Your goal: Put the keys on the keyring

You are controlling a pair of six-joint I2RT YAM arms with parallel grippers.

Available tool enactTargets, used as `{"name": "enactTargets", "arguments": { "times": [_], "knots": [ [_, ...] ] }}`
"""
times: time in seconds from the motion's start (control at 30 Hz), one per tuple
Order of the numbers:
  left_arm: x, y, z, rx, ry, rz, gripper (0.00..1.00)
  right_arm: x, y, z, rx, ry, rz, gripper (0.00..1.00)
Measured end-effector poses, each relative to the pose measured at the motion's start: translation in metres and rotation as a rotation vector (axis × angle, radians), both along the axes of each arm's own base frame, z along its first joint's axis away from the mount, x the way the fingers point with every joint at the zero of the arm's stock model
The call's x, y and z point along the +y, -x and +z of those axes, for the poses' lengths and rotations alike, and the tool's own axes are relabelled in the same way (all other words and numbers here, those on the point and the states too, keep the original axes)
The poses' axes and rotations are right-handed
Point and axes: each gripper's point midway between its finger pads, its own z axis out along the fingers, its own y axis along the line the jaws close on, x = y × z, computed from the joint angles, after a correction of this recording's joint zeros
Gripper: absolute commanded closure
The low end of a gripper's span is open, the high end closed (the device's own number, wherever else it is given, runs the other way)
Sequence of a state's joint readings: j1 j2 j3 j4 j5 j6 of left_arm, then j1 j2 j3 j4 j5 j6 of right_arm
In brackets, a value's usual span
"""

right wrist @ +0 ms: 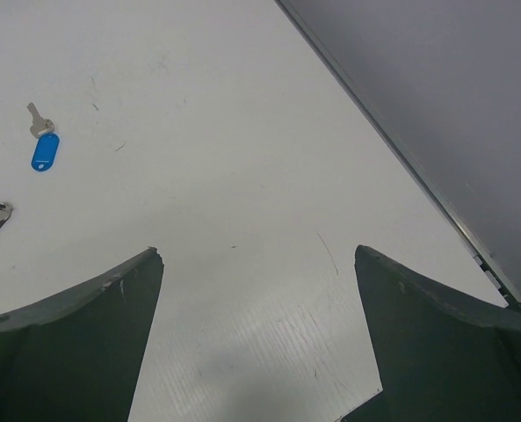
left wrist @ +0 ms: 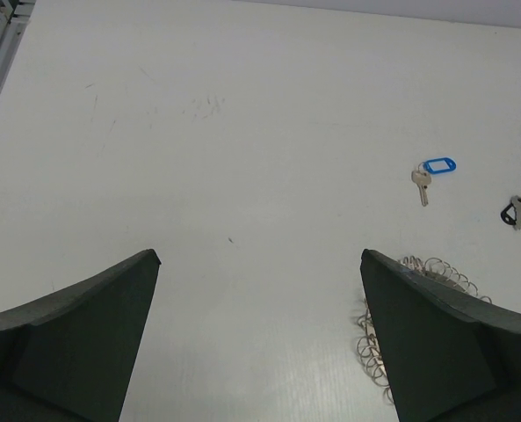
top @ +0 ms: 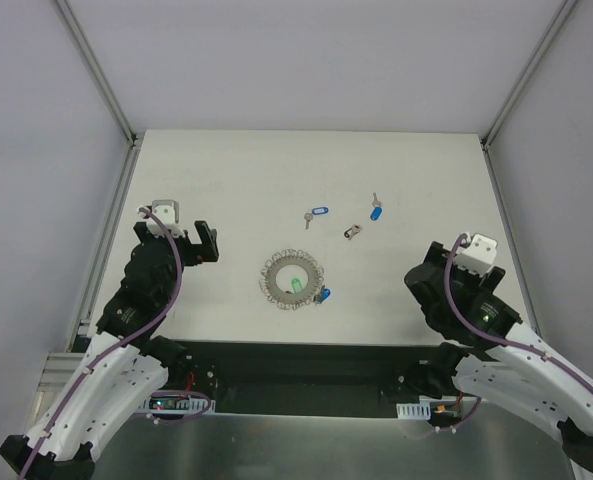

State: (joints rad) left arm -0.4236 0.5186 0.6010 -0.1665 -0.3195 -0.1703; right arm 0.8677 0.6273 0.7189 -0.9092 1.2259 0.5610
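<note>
Keys (top: 307,217), tiny silver metal with blue or grey plastic tags (top: 321,212), lie upper right of the large flat grey coiled keyring (top: 294,281) mid-frame; left gripper (left wrist: 260,255) and right gripper (right wrist: 256,251) gape wide, empty. Light, slippery: tags likely offer best hold.

White table (top: 236,180) boxed in by pale grey walls (top: 306,60) on 3 sides.
The matte table top shows faint scuff marks (left wrist: 203,107) under soft, even light. 2 aluminium posts (top: 96,70) slant up from its far corners, where the walls meet. A metal rail (top: 111,230) runs along the table's left edge. At the near edge lies a black strip (top: 306,360), and below it a sheet of brushed metal (top: 296,445).
</note>
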Motion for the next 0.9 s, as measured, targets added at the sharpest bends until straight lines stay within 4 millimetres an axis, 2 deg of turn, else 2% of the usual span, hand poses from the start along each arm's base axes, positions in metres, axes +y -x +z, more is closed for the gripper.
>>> {"name": "enactTargets", "arguments": {
  "times": [0.27, 0.5, 0.9],
  "knots": [
    [0.003, 0.002, 0.003, -0.013, 0.004, 0.007, 0.01, 0.003, -0.004, 0.014, -0.007, 0.04, 0.01, 0.07],
    [0.021, 0.007, 0.017, -0.072, 0.016, 0.082, 0.01, -0.001, -0.004, 0.028, -0.051, 0.043, -0.011, 0.09],
    [0.032, 0.007, 0.02, -0.084, 0.016, 0.13, 0.01, -0.009, -0.001, 0.035, -0.089, 0.032, -0.032, 0.14]
  ]
}}
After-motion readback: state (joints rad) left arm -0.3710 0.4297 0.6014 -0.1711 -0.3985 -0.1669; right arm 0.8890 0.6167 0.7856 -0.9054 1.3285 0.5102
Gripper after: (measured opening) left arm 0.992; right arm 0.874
